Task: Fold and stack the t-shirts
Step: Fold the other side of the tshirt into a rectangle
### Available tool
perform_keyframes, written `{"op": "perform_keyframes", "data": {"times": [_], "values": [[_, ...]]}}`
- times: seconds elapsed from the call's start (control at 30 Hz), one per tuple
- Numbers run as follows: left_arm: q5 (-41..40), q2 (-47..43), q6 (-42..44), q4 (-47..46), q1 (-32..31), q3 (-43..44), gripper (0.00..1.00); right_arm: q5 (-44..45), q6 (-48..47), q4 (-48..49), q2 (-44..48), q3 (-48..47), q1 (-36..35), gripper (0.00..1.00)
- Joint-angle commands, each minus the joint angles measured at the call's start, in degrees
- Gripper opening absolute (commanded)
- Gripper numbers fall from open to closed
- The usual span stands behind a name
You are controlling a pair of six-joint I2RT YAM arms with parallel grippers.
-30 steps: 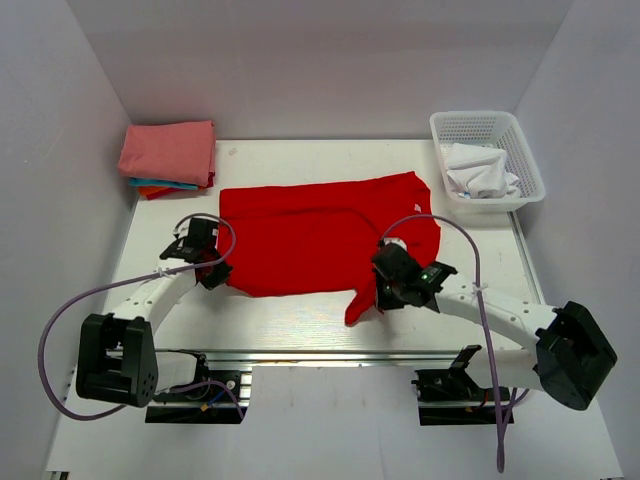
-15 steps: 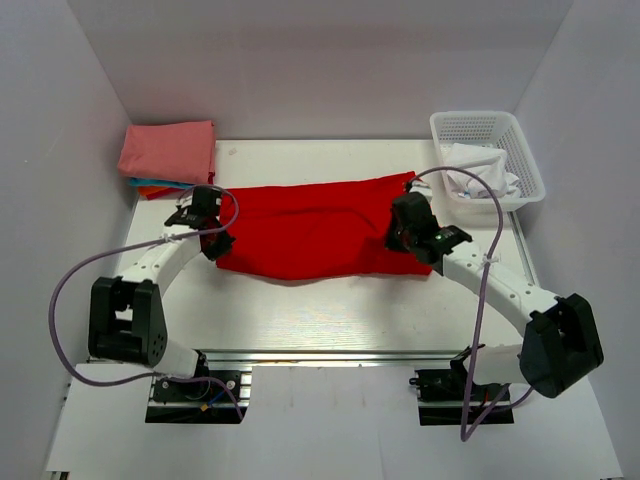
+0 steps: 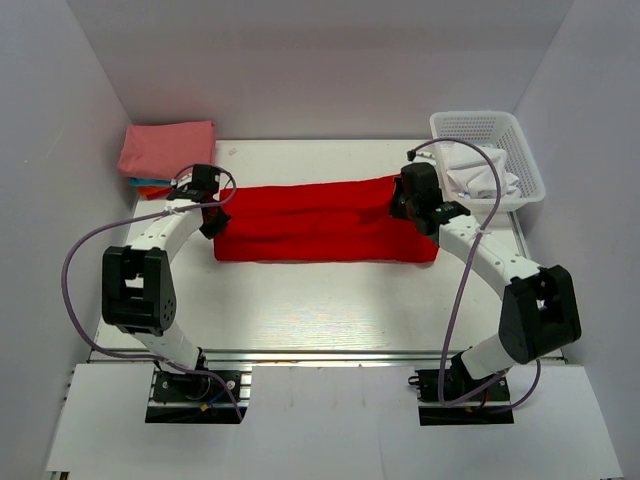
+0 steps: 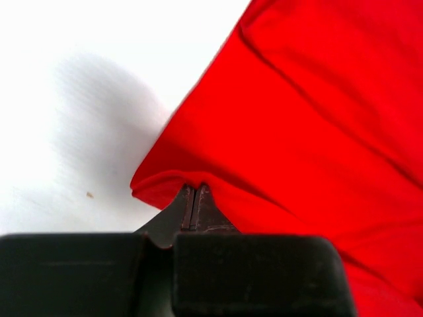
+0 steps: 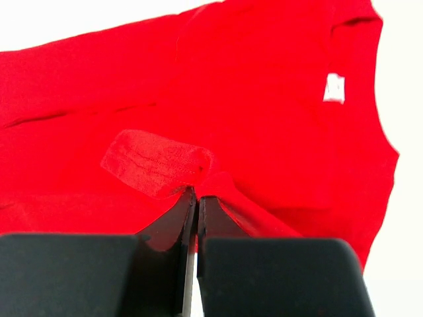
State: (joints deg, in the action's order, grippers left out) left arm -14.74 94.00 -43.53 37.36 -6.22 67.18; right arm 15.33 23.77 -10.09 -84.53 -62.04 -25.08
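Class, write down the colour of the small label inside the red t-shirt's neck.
White; the label on the red t-shirt shows best in the right wrist view.

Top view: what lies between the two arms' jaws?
The red t-shirt, a long folded band, spans from the left gripper to the right gripper, both jaws shut on its ends, seen from the top view.

1 overhead view facing down, 2 wrist views close-up — all share red t-shirt [image 3: 325, 222]
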Motion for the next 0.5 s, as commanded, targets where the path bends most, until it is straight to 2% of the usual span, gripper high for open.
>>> {"op": "perform_keyframes", "data": {"times": [0.0,0.27,0.47], "values": [[-2.1,1.3,-0.2,-0.1,1.1,4.5,0.00,-0.8,-5.0,5.0,-1.3,-4.0,1.4,0.00],[-2.1,7.2,-0.2,-0.6,2.2,8.8,0.00,-6.5,-7.5,7.7,-10.5,-9.9,5.3,0.00],[-1.6,12.5,2.5,-3.1,2.7,12.4,0.00,-10.1,-9.6,5.4,-18.4,-18.6,7.1,0.00]]}}
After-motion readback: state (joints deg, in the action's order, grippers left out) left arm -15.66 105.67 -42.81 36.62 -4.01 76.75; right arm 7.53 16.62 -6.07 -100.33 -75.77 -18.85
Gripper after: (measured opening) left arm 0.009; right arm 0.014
